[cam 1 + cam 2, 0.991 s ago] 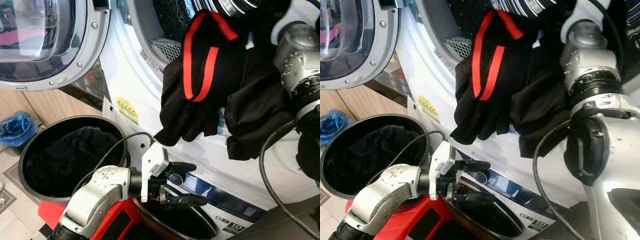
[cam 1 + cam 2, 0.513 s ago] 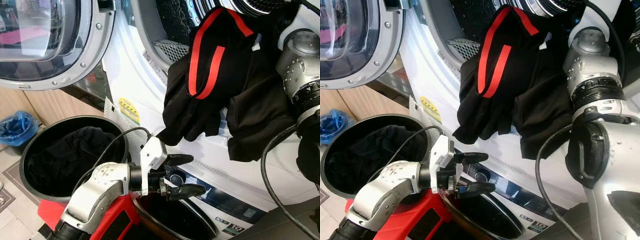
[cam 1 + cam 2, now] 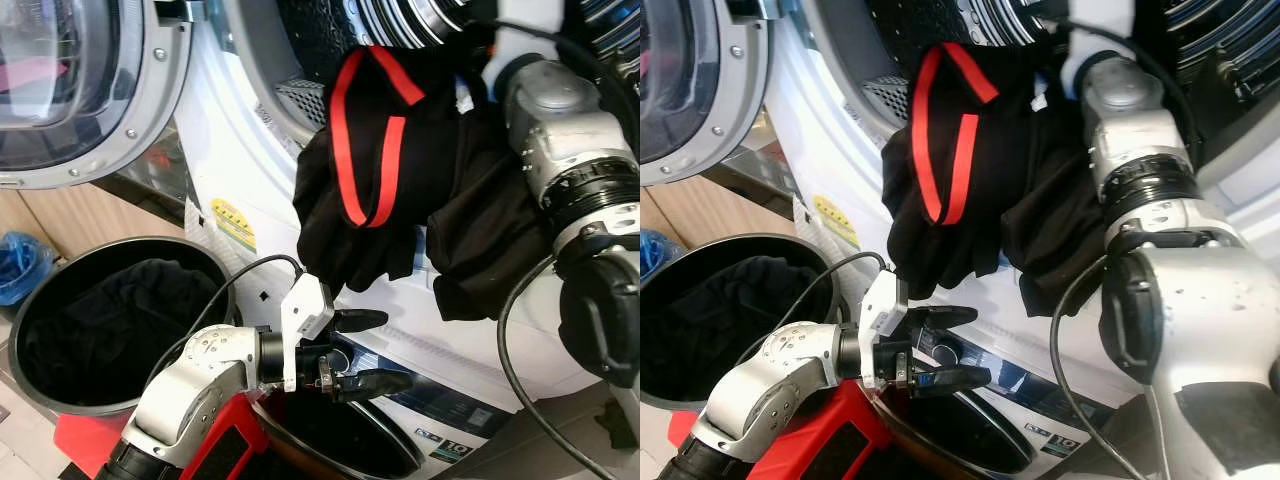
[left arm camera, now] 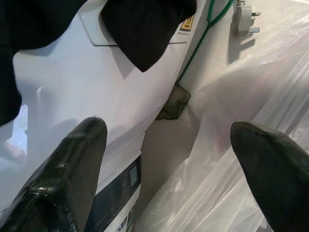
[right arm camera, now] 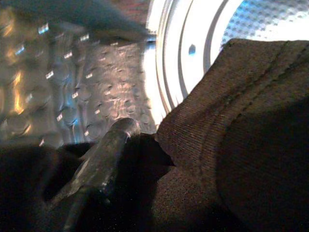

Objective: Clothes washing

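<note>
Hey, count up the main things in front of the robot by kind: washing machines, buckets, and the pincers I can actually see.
Washing machines: 2
Buckets: 1
Pincers: 1, the left pincer
Total: 4

R hand [image 5: 104, 166] half-buried in black garment [image 3: 400, 200]; drum [image 5: 72, 77] blurred; door [image 3: 90, 90] cropped.

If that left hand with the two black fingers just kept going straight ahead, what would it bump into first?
Probably the white washing machine front: the open left hand points along it, and the wrist view looks past its side edge toward clear plastic sheeting. Depth is unclear, so it might slip past into the sheeting.
</note>
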Motion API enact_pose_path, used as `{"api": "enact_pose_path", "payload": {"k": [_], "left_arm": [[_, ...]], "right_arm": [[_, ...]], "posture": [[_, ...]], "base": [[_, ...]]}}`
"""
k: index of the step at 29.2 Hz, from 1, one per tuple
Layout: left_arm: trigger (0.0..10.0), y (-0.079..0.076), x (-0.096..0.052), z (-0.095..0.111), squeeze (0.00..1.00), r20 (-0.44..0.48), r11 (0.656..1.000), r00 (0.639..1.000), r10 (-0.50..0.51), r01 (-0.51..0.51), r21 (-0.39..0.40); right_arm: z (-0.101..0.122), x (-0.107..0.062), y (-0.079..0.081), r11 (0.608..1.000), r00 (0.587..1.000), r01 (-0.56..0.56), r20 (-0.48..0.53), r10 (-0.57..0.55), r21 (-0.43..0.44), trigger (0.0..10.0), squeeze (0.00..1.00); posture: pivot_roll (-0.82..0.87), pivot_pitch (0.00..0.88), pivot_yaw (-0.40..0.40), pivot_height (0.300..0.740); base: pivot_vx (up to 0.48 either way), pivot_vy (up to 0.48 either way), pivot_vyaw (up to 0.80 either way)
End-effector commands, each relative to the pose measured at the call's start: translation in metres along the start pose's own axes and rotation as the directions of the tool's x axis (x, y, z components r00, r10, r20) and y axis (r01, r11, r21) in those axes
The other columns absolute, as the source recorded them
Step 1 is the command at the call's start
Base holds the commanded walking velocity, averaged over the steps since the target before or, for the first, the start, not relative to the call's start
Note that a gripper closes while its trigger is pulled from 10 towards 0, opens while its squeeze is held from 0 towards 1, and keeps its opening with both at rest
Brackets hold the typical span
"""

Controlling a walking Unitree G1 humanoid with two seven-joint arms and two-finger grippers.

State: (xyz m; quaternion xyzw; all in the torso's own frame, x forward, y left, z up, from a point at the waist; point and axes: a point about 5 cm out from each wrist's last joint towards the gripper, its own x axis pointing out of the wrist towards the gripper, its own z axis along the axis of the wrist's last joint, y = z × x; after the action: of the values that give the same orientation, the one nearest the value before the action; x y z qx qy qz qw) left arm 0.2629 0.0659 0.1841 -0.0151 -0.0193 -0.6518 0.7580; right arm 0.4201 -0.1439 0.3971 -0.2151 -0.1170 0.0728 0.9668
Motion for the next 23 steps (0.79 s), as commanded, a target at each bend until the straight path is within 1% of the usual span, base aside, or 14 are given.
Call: {"api": "enact_pose_path", "payload": {"k": [1,2,3,4,8,11,12,14,16,17,19,20,22,23], "left_arm": [[10.0,-0.004,0.004,0.001,0.0,0.002,0.999,1.0,-0.032,0.032,-0.005],[10.0,-0.005,0.004,0.001,0.0,0.002,0.999,0.999,-0.032,0.032,-0.005],[10.0,-0.005,0.004,0.001,0.0,0.003,0.999,0.999,-0.034,0.034,-0.007],[10.0,-0.005,0.004,0.001,0.0,0.003,0.999,0.999,-0.035,0.035,-0.009],[10.0,-0.006,0.004,0.0,0.0,0.005,0.999,0.999,-0.042,0.042,-0.021],[10.0,-0.007,0.004,0.0,0.0,0.008,0.998,0.999,-0.048,0.048,-0.027],[10.0,-0.008,0.005,0.0,0.0,0.009,0.998,0.999,-0.052,0.052,-0.03],[10.0,-0.008,0.005,0.0,0.0,0.01,0.998,0.999,-0.054,0.054,-0.031],[10.0,-0.009,0.005,0.0,0.0,0.014,0.997,0.998,-0.061,0.061,-0.038],[10.0,-0.009,0.005,0.0,0.0,0.015,0.997,0.998,-0.066,0.067,-0.043],[10.0,-0.01,0.005,0.0,0.0,0.014,0.996,0.997,-0.073,0.073,-0.048],[10.0,-0.011,0.006,0.0,0.0,0.015,0.995,0.997,-0.081,0.082,-0.052],[10.0,-0.012,0.006,0.0,0.0,0.017,0.995,0.996,-0.086,0.086,-0.056],[10.0,-0.012,0.006,0.0,0.0,0.018,0.995,0.996,-0.086,0.087,-0.057]], "right_arm": [[-0.018,0.001,0.013,0.996,0.994,-0.078,-0.08,0.074,-0.045,10.0,0.0],[-0.017,0.001,0.012,0.996,0.994,-0.076,-0.08,0.072,-0.055,10.0,0.0],[-0.01,0.001,0.009,0.997,0.996,-0.068,-0.057,0.066,-0.035,10.0,0.0],[-0.007,0.0,0.006,0.997,0.997,-0.065,-0.046,0.063,-0.041,10.0,0.0],[0.009,-0.003,-0.01,0.987,0.999,-0.044,-0.006,0.044,-0.157,10.0,0.0],[0.019,-0.005,-0.021,0.994,0.999,-0.022,0.036,0.027,-0.111,10.0,0.0],[0.025,-0.006,-0.025,0.998,0.998,-0.017,0.065,0.021,-0.063,10.0,0.0],[0.031,-0.008,-0.027,0.999,0.994,-0.043,0.1,0.042,0.013,10.0,0.0],[0.035,-0.009,-0.03,0.989,0.99,-0.075,0.132,0.058,0.128,10.0,0.0],[0.038,-0.01,-0.031,0.976,0.986,-0.102,0.153,0.073,0.193,10.0,0.0],[0.04,-0.01,-0.031,0.954,0.981,-0.133,0.176,0.087,0.27,10.0,0.0],[0.039,-0.011,-0.032,0.916,0.979,-0.156,0.184,0.092,0.371,10.0,0.0],[0.04,-0.011,-0.033,0.881,0.976,-0.181,0.193,0.105,0.437,10.0,0.0],[0.04,-0.012,-0.034,0.879,0.975,-0.187,0.196,0.11,0.438,10.0,0.0]], "posture": [[0.08,0.139,-0.081,0.74],[0.08,0.139,-0.081,0.74],[0.08,0.138,-0.083,0.74],[0.08,0.14,-0.08,0.74],[0.07,0.144,-0.082,0.74],[0.07,0.144,-0.082,0.74],[0.06,0.145,-0.081,0.74],[0.06,0.145,-0.081,0.74],[0.06,0.147,-0.08,0.74],[0.05,0.146,-0.078,0.74],[0.05,0.146,-0.078,0.74],[0.05,0.147,-0.078,0.74],[0.05,0.147,-0.078,0.74],[0.05,0.147,-0.078,0.74]], "base": [[0.0,0.0,0.0],[0.0,0.0,0.0],[0.0,0.0,0.0],[0.0,0.0,0.0],[0.0,0.0,0.0],[0.0,0.0,0.0],[0.0,0.0,0.0],[0.0,0.0,0.0],[0.0,0.0,0.0],[0.0,0.0,0.0],[0.0,0.0,0.0],[0.0,0.0,0.0],[0.0,0.0,0.0],[0.0,0.0,0.0]]}}
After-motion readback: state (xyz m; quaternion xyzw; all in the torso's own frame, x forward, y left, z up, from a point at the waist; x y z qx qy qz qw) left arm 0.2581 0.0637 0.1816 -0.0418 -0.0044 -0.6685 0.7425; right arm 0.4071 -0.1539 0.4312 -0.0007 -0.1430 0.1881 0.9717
